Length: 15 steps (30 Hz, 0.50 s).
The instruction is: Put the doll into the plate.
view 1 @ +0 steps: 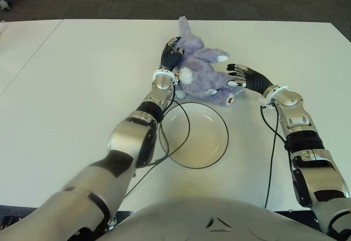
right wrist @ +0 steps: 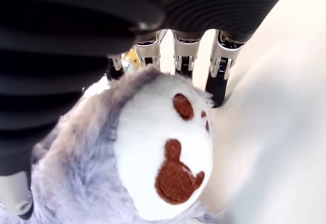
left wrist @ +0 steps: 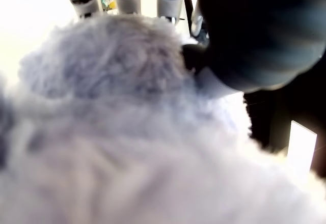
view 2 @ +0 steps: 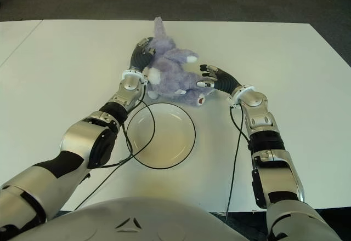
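the purple doll lies on the white table, just beyond the plate, at about twelve o'clock from the plate's rim and not inside it. one long ear points away toward the far edge of the table, and a white foot pad with brown paw marks faces the right hand.

the left hand is at the doll's nine o'clock side, pressed right into the fur. in its wrist view the fingers reach over the top of the plush body with the thumb against it, so it looks clamped onto the doll, though the fur fills most of that view and the grip is hard to read fully.

the right hand comes in from the doll's three o'clock side. its fingers are still open beside the paw-marked foot, with the fingertips down beside the white pad, in contact with the toy.

the plate sits empty-centred and cream coloured near the robot's body, with a black cable from the left arm looping across its left part. another black cable hangs along the right forearm over the table.
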Motion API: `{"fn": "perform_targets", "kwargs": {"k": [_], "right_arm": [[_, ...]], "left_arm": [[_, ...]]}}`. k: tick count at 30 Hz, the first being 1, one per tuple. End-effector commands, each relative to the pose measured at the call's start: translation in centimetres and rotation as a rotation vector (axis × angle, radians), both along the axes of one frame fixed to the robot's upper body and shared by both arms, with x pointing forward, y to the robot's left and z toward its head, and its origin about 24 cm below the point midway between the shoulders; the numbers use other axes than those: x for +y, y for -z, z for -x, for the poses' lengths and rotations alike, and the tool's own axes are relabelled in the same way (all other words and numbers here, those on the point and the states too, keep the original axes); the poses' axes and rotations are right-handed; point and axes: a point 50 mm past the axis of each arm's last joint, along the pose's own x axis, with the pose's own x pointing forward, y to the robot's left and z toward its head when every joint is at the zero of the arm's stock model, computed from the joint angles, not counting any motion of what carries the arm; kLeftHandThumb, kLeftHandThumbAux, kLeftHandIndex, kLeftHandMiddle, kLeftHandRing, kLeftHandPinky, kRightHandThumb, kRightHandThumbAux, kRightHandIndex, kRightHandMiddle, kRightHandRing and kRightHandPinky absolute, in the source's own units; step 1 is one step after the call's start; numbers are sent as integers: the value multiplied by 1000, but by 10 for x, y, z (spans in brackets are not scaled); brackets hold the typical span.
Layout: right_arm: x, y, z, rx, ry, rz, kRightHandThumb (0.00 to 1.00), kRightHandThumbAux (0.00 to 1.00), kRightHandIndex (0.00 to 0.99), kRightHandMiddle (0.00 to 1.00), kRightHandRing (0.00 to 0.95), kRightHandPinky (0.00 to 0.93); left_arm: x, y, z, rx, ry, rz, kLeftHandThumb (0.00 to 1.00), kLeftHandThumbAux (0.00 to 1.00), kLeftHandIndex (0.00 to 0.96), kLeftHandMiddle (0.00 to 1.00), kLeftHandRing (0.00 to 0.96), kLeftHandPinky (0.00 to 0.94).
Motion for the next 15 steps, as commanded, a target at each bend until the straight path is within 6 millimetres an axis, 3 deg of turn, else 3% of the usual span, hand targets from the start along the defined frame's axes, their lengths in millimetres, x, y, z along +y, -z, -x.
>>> {"fn": "perform_targets", "kwargs": {"k": [1,3,5,7,9,15], "right_arm": [[5,8,0,48,-13,-43,72,640,203,406,468,528],[9,7,0,52,-46,-30,138,717,401,650,705,772],[17,7,-2,49,-65,-8,169,730,494,737,784,842],[23,6,-5,46,-70,12,177,730,514,753,797,853],[31,7,-9,44,-69,50,310,754,583,792,822,851],[52,19,-22,53,-48,188,440,743,675,834,844,847]], "left_arm": [[-4,3,1,24,1,-12,743,695,440,931,909,897],[-5,3,1,28,1,-17,743,695,440,927,908,896],[-7,3,1,30,1,-21,744,695,441,922,906,894],[-8,2,1,30,1,-23,744,695,441,920,906,894],[-10,1,0,31,1,-24,745,695,441,919,904,894],[-16,-8,-4,31,6,-20,744,695,441,924,905,896]]}}
